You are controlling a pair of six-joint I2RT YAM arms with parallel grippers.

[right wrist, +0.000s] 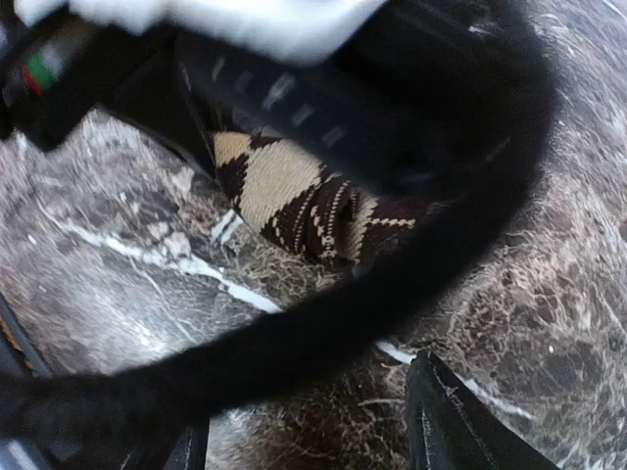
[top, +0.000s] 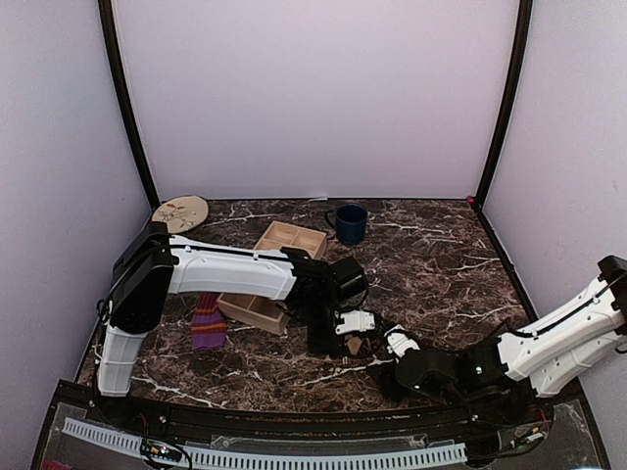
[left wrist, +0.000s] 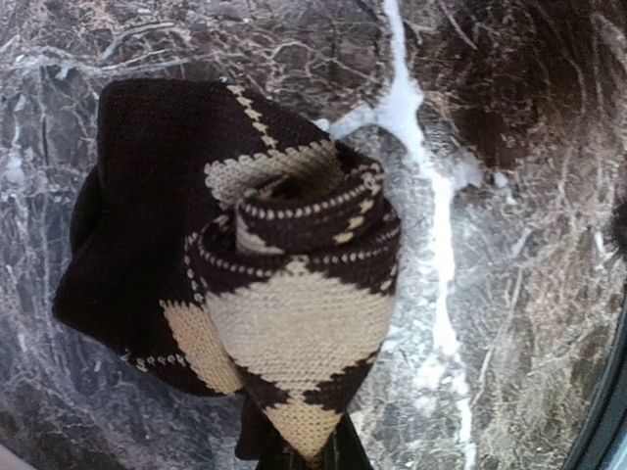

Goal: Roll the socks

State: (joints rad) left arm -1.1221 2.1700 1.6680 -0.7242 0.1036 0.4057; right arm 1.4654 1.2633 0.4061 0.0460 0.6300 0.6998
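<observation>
A view from above shows a dark marble counter (top: 441, 264) with white veins, walled in by pale panels. Two white and black robot arms reach in from the near edge and meet near the middle front of the counter.

The left claw (top: 351, 331) is closed on the brown argyle sock (top: 354, 345), which shows from above only as a small tan and dark patch under the claw. From the left wrist camera, this sock (left wrist: 294, 284) fills the view: dark brown knit with cream diamonds and dotted lines, partly wound into a loose roll with a spiral opening at its top. Its lower tip narrows to a point pinched in the left claw (left wrist: 313, 455) at the bottom edge, while the rest of the sock lies on the counter.

The right claw (top: 392, 341) sits just to the right of the left one, low over the counter. From its wrist camera the right claw (right wrist: 318, 436) stands wide with nothing between its fingers (right wrist: 451, 421). Beyond it, the argyle sock (right wrist: 304, 201) shows beneath the left arm's dark hardware. A blurred black cable (right wrist: 392, 294) curves across that view.

The purple striped sock (top: 208, 323) lies flat on the counter under the left arm, well apart from both claws. Just beside it is a wooden tray (top: 274, 274) with compartments. A blue mug (top: 349, 223) and a round plate (top: 180, 211) stand near the back wall.
</observation>
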